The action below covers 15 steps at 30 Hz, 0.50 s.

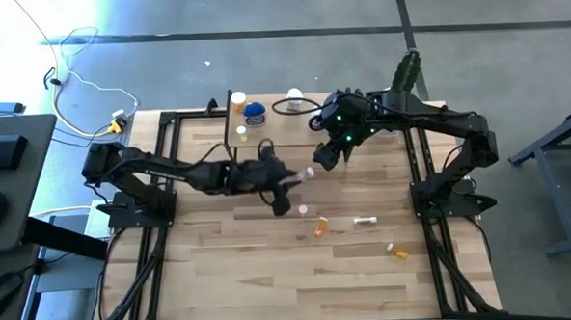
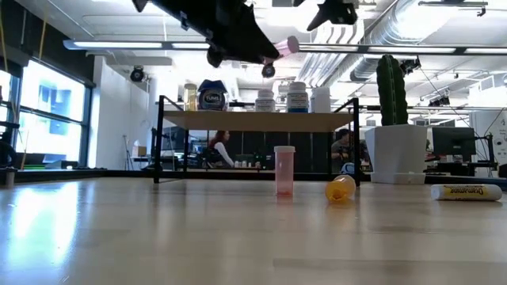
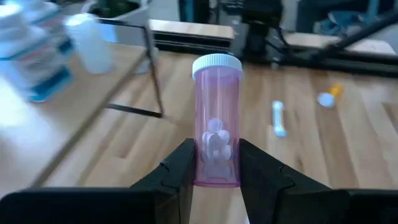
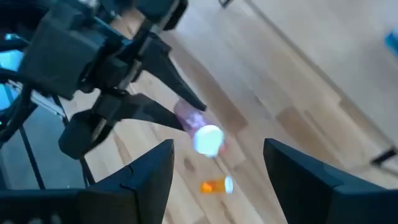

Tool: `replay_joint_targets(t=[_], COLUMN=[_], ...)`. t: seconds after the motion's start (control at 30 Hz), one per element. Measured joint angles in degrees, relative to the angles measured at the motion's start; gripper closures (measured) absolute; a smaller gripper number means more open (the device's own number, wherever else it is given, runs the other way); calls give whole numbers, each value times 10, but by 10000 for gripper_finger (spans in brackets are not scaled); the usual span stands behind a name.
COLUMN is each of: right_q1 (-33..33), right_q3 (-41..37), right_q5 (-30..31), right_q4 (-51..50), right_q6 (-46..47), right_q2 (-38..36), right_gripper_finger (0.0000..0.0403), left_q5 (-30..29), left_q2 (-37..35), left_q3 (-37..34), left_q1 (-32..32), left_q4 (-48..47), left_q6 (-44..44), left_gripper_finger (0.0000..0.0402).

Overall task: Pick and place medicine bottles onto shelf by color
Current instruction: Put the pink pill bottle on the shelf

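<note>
My left gripper (image 1: pixel 291 179) is shut on a pink medicine bottle (image 3: pixel 216 124) with a white cap, high above the table's middle. My right gripper (image 1: pixel 322 158) hangs open just beyond it, near the bottle's cap (image 4: pixel 208 140), touching nothing. The shelf (image 2: pixel 257 120) stands at the table's far side, with several bottles and a blue-lidded jar (image 2: pixel 211 96) standing on its top. On the table, another pink bottle (image 2: pixel 284 169) stands upright. An orange bottle (image 2: pixel 340 188) and a white tube (image 2: pixel 466 191) lie on their sides there. My left gripper pinches the pink bottle's bottom end (image 3: pixel 216 177) between its two fingers (image 3: pixel 180 171). The fingers come from the table's left, slanting a little downward, and lie along the bottle. The bottle sticks out past the fingertips, cap (image 3: pixel 216 62) foremost, lifted clear of the table.
A white pot with a cactus (image 2: pixel 394 150) stands at the far right, beside the shelf. A second orange bottle (image 1: pixel 398 252) lies nearer the right front. People sit in the room behind the table.
</note>
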Motion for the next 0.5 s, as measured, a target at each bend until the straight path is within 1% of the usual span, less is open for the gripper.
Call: replay_joint_targets(t=[0.27, 0.5], right_q1=[-42, -90], right_q3=[0, 0], right_q5=[0, 0], right_q4=[88, 117], right_q6=[-32, -37], right_q2=[0, 0], right_gripper_finger=[164, 164], left_q5=[0, 0], left_q2=[-4, -4], left_q3=[0, 0], left_q1=[48, 79], left_q4=[89, 151], left_q6=[9, 28], left_gripper_finger=[310, 310])
